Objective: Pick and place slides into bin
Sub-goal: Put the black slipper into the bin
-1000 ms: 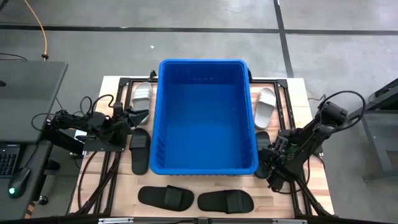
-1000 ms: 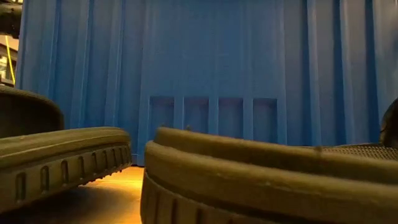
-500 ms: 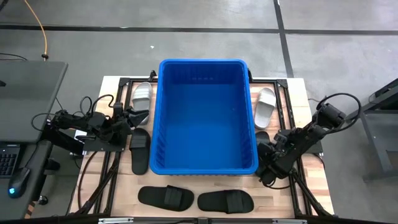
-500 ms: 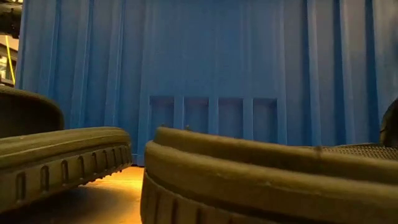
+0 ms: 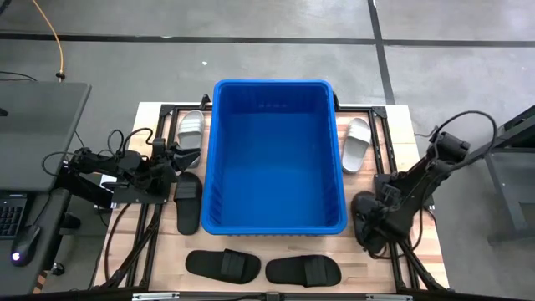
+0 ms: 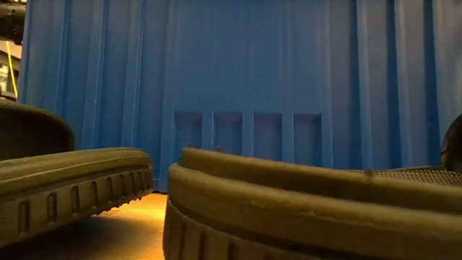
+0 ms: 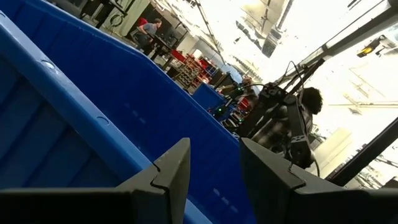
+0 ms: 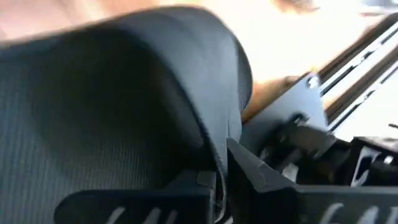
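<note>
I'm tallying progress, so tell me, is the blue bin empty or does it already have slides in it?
Empty. The high view shows the bin's bare blue floor, with five slides on the table around it and none inside.

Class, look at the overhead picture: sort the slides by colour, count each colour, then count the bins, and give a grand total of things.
Black slides: 4, one under the right gripper
Pale grey-white slides: 2
Blue bin: 1, with no slides in it
Total: 7 things
</note>
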`<action>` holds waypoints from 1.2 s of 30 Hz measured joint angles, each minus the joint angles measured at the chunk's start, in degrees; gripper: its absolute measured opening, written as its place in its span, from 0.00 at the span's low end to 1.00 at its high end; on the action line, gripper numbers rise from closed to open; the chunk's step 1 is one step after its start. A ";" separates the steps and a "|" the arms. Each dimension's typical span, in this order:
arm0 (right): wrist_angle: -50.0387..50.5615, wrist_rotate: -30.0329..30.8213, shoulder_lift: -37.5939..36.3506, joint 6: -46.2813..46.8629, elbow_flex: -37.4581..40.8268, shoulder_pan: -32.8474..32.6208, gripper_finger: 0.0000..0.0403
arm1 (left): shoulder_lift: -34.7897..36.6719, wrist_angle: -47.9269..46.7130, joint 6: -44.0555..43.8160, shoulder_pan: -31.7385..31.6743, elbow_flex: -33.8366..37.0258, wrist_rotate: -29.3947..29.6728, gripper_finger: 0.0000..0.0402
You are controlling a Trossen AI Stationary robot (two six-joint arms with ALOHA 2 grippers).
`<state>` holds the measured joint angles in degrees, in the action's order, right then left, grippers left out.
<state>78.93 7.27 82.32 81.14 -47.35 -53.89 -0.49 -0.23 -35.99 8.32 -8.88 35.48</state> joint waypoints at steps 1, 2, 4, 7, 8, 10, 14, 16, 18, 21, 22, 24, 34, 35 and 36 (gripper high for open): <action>0.39 -0.95 -0.64 0.01 -0.62 -0.69 0.00 | 0.00 0.02 -0.20 0.00 0.00 0.00 0.32; 1.05 -2.03 -1.37 -0.01 -1.30 -1.36 0.00 | 0.00 0.02 -0.28 -0.01 0.00 0.01 0.32; 2.06 -4.45 -2.67 -0.04 -3.14 -2.61 0.00 | -0.02 0.18 -0.43 -0.03 0.00 0.02 0.32; 4.25 -8.30 -4.37 0.01 -6.49 -4.48 0.00 | 0.00 0.22 -0.46 -0.04 0.00 0.03 0.32; 5.13 -9.55 -4.70 0.03 -7.79 -5.13 0.00 | 0.00 0.25 -0.49 -0.04 0.00 0.04 0.32; 6.47 -10.88 -5.24 0.62 -10.99 -6.78 0.00 | 0.00 0.80 -1.28 -0.04 0.00 0.03 0.32; 10.84 -11.72 -5.92 5.49 -18.48 -9.46 0.00 | 0.00 2.24 -5.04 -0.04 0.00 -0.20 0.32; 11.33 -11.47 -6.28 7.74 -21.88 -10.52 0.00 | 0.00 3.12 -7.91 -0.04 0.00 -0.40 0.32; 11.02 -10.36 -6.75 11.14 -24.77 -11.10 0.00 | 0.00 4.69 -10.58 -0.04 0.00 -0.52 0.32; 11.16 -9.09 -6.95 15.45 -28.13 -11.21 0.00 | 0.02 5.47 -12.69 -0.05 0.00 -0.43 0.32; 11.28 -7.80 -7.01 16.47 -29.15 -11.21 0.00 | 0.02 5.77 -12.73 -0.04 0.00 -0.25 0.32; 11.03 -4.28 -7.02 18.07 -31.11 -11.19 0.00 | 0.02 6.53 -12.74 -0.04 0.00 -0.09 0.32; 9.92 8.64 -6.99 21.17 -45.84 -10.14 0.00 | 0.02 6.34 -16.91 -0.04 0.00 0.26 0.32; 9.71 9.64 -6.99 21.39 -47.30 -10.14 0.00 | 0.02 6.17 -16.89 -0.04 0.00 0.26 0.32; 9.46 10.78 -6.99 21.49 -48.78 -10.14 0.00 | 0.02 6.04 -16.86 -0.04 0.00 0.26 0.32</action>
<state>88.39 18.05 75.33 102.63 -96.14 -64.03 -0.47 5.81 -52.85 8.27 -8.88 35.74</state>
